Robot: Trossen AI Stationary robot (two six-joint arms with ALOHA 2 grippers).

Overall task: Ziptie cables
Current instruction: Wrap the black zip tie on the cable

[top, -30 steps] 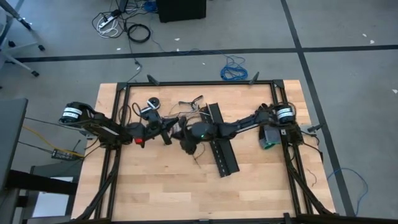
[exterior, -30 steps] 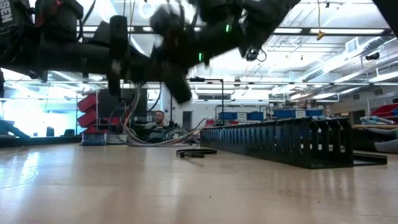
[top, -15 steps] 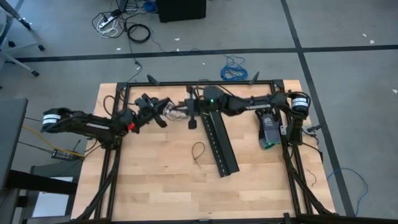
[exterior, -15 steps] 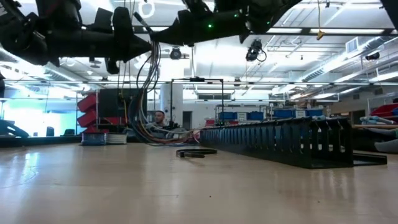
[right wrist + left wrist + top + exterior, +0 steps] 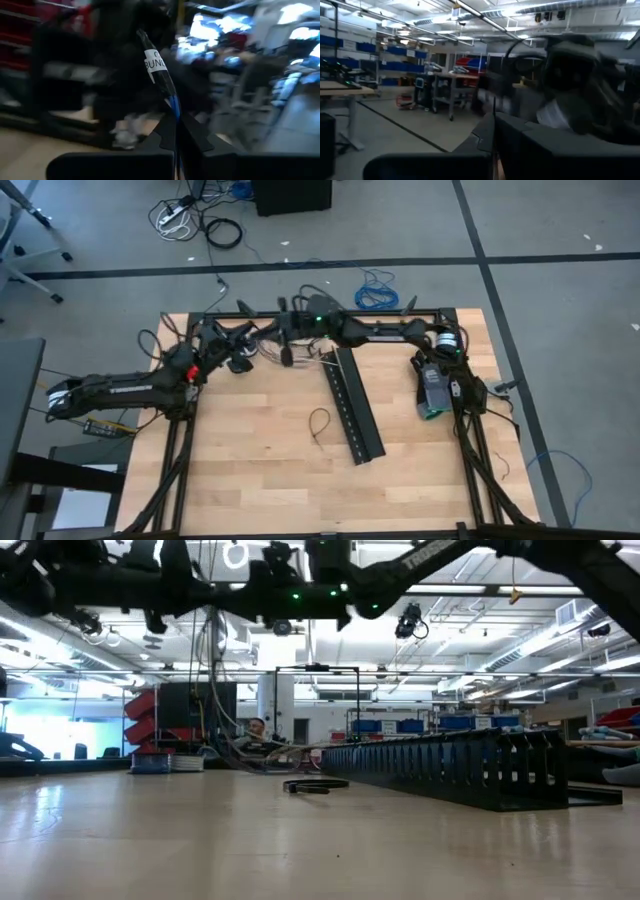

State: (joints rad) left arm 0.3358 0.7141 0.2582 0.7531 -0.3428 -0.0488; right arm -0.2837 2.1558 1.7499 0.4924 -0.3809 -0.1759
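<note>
At the table's far edge, one bundle of cables [image 5: 300,356] hangs and trails between the two grippers, its wires drooping to the wood in the low view [image 5: 235,745]. The left gripper [image 5: 243,340] is clenched; what it pinches cannot be told. The right gripper [image 5: 285,343], also clenched, grasps a thin blue-and-black strand bearing a white label [image 5: 155,62]. One ziptie [image 5: 318,424] lies curled in a loop on the bare wood, well apart from the bundle. One long black perforated strip [image 5: 357,404] lies beside it, nothing visible inside.
</note>
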